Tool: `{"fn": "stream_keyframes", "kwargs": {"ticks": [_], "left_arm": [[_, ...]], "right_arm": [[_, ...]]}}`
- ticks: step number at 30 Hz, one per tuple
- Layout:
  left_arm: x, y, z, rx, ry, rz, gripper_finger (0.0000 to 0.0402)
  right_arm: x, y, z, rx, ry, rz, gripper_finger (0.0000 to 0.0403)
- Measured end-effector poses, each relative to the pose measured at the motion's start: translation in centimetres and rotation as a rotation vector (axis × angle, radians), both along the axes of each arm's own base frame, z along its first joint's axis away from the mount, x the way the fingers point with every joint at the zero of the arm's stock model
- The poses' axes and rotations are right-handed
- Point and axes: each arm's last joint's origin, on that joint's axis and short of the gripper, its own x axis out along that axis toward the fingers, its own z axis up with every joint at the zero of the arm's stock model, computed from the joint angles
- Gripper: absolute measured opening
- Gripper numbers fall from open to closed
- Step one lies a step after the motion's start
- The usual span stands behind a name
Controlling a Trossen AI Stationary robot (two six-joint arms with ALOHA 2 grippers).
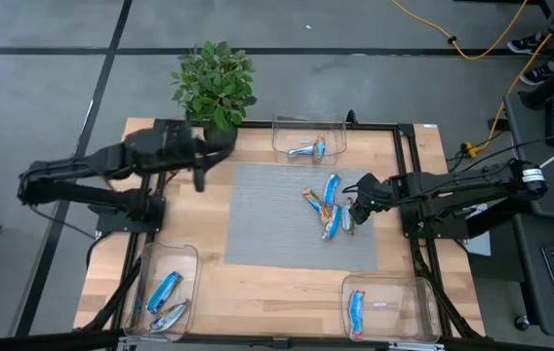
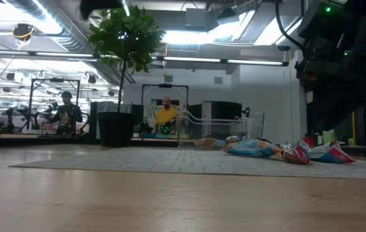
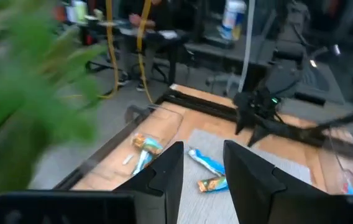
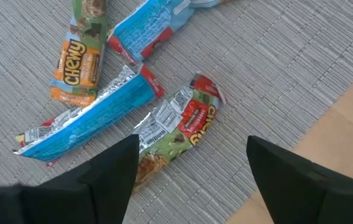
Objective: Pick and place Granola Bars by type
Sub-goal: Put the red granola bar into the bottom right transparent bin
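left pincer (image 1: 199,181) raised at the counter's (image 1: 257,283) far-left by the plant (image 1: 216,83), fingers apart, empty | near-left bin (image 1: 165,292): two bars | far bin (image 1: 308,137): bars | mat (image 1: 277,219): loose bars (image 1: 328,205) right of centre | right pincer (image 4: 189,171) over them, fingers wide apart, empty | near-right bin (image 1: 384,307): one bar

Woven mat (image 1: 277,219) at table (image 1: 257,288) centre. Loose granola bars (image 1: 331,207) clustered on the mat's right part — right gripper (image 1: 360,207) just right of them. Three clear bins at the table edges: far bin (image 1: 308,136), near-left bin (image 1: 165,292), near-right bin (image 1: 384,307), each holding bars. Potted plant (image 1: 216,86) at far edge, left of the far bin; left gripper (image 1: 199,175) just near it, off the mat's left side.
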Motion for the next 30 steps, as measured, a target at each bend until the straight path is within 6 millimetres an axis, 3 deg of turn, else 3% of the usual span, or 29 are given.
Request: {"fn": "stream_keyframes", "kwargs": {"ticks": [5,9,19,23,30], "left_arm": [[-3.5,-0.4,-4.7,-0.054,-0.174,0.070,0.0102],[-5.1,-0.6,-8.2,-0.089,-0.313,0.079,0.0098],[-5.9,-0.6,-16.5,-0.174,-0.446,0.122,0.0086],[-5.9,-0.7,-17.8,-0.185,-0.323,0.127,0.0081],[-5.6,-0.9,-18.1,0.008,-0.199,0.063,0.0066]], "right_arm": [[0.0,0.0,0.0,0.001,0.000,0.000,0.0297],[0.0,0.0,0.0,0.002,0.000,-0.001,0.0297],[0.0,0.0,0.0,0.009,0.000,0.000,0.0297],[0.0,0.0,0.0,0.013,-0.001,-0.008,0.0297],[0.1,0.0,0.0,0.014,-0.008,-0.010,0.0297]]}}
